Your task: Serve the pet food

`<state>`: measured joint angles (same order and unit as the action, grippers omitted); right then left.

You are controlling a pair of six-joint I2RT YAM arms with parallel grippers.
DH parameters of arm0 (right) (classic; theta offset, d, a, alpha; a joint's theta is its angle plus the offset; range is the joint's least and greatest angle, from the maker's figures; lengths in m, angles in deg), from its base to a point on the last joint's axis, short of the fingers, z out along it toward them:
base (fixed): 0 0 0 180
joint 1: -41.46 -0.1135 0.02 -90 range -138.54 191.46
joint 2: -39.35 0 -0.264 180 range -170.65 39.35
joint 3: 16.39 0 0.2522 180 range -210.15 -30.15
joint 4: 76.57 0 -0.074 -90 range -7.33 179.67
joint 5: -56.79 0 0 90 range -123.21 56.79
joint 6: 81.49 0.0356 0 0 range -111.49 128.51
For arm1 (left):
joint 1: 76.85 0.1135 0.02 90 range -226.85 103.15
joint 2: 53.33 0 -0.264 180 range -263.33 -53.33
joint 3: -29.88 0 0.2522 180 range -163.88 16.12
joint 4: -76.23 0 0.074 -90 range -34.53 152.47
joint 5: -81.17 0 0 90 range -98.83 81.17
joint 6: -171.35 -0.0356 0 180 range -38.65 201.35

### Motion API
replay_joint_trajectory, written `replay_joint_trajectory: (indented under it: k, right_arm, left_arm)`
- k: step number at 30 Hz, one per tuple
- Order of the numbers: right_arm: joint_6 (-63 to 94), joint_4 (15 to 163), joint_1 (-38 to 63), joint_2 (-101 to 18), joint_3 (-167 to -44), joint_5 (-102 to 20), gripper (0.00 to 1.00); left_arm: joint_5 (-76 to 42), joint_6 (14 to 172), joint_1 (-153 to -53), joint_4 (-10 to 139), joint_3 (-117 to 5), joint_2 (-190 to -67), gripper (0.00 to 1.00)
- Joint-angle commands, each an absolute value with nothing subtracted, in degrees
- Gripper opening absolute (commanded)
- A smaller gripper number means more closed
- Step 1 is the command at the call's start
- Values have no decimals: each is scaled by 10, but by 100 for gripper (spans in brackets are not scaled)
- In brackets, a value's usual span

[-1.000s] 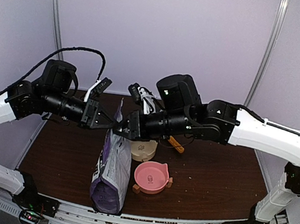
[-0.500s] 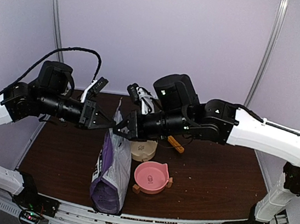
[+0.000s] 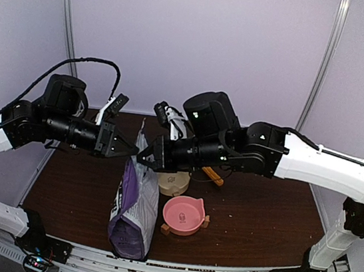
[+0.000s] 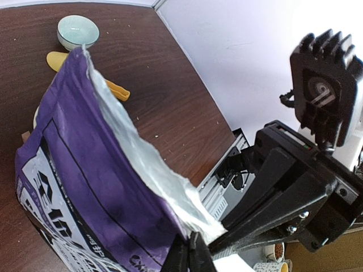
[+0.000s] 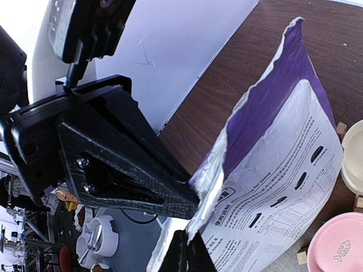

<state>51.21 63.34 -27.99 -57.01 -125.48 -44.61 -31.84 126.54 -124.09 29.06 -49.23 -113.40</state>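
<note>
At the left, our left gripper was pressed fully closed, its tips pinching the torn top edge of the purple-and-white bag. The left wrist view showed those fingers clamped together on the silver-lined rim. The bag stood upright on the dark wooden table, near its front edge, with its mouth held up between the two arms. Just to the right of that pinch, our right gripper was likewise closed tight on the opposite lip of the same opening, its tips almost meeting the left ones. We could not see the pet food in any view; the inside of the bag was hidden from us. Right of the bag sat a cream bowl, touching or nearly touching the bag's side, and in front of it a pink bowl. Farther right and back, a yellow scoop lay flat on the table.
</note>
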Motion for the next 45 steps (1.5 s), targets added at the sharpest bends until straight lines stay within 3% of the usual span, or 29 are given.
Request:
replay_joint_trajectory:
  k: [1, 34, 40, 44, 45]
  right_arm:
    - [510, 548, -276, -572, -1253, -390, 0]
    - [513, 520, -274, -563, -1237, -329, 0]
    - [507, 642, -274, -537, -1198, -418, 0]
    - [504, 703, -274, -536, -1198, -471, 0]
    - [501, 707, -274, -541, -1204, -479, 0]
  left_arm:
    - [-269, 1262, -1231, 274, -500, -1116, 0]
    - [-244, 1265, -1231, 251, -505, -1098, 0]
    - [-275, 1262, -1231, 275, -512, -1106, 0]
    - [-301, 1263, -1231, 306, -517, -1107, 35]
    - [-300, 1262, -1231, 305, -520, -1108, 39]
